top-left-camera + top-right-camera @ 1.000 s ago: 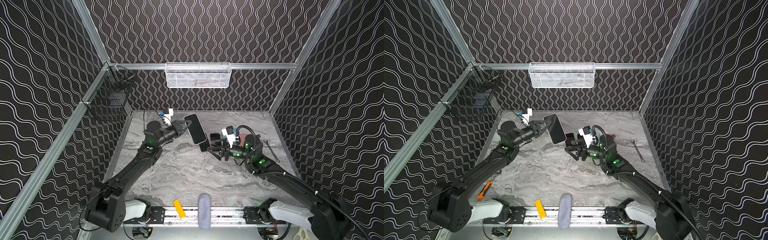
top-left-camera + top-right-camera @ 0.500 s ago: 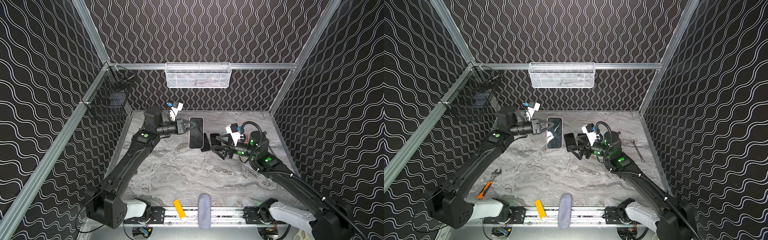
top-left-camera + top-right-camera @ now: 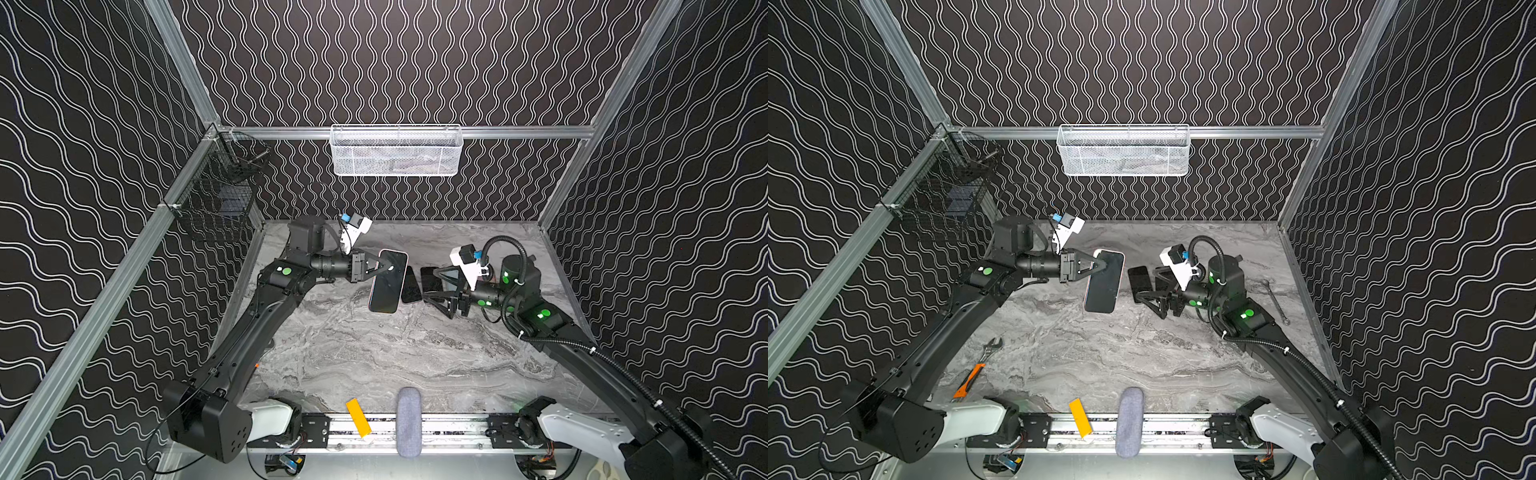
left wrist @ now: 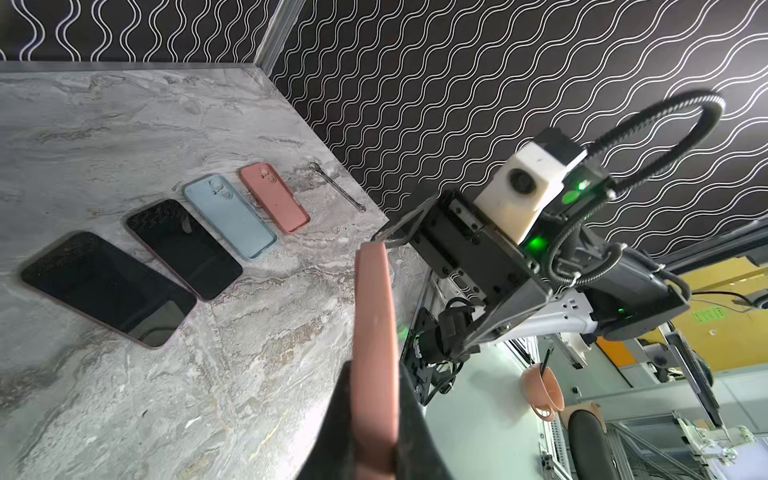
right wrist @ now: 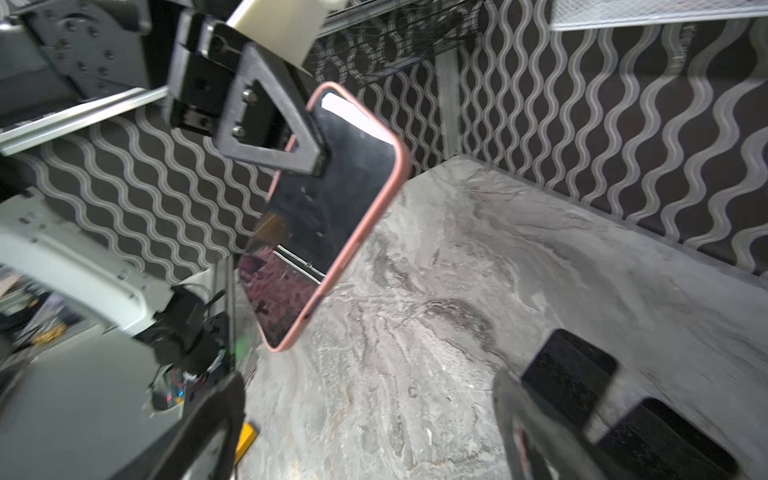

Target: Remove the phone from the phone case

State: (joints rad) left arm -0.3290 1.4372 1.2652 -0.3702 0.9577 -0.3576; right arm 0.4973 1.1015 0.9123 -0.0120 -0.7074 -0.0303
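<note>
Phone [image 3: 387,286], dark screen, sits in pink case [image 4: 374,332]; I see left gripper [image 3: 384,268] clamped near one end, holding it tilted above table [image 3: 374,353]. Right gripper [image 3: 430,283] spread wide, empty, just beside, near two bare phones [image 4: 183,245].

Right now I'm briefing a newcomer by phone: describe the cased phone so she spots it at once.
On the marble table, two bare phones and two separate cases lie in a row right of centre. Just left of them the left tool holds a phone in the air. It alone has a pink case around its dark screen.
</note>
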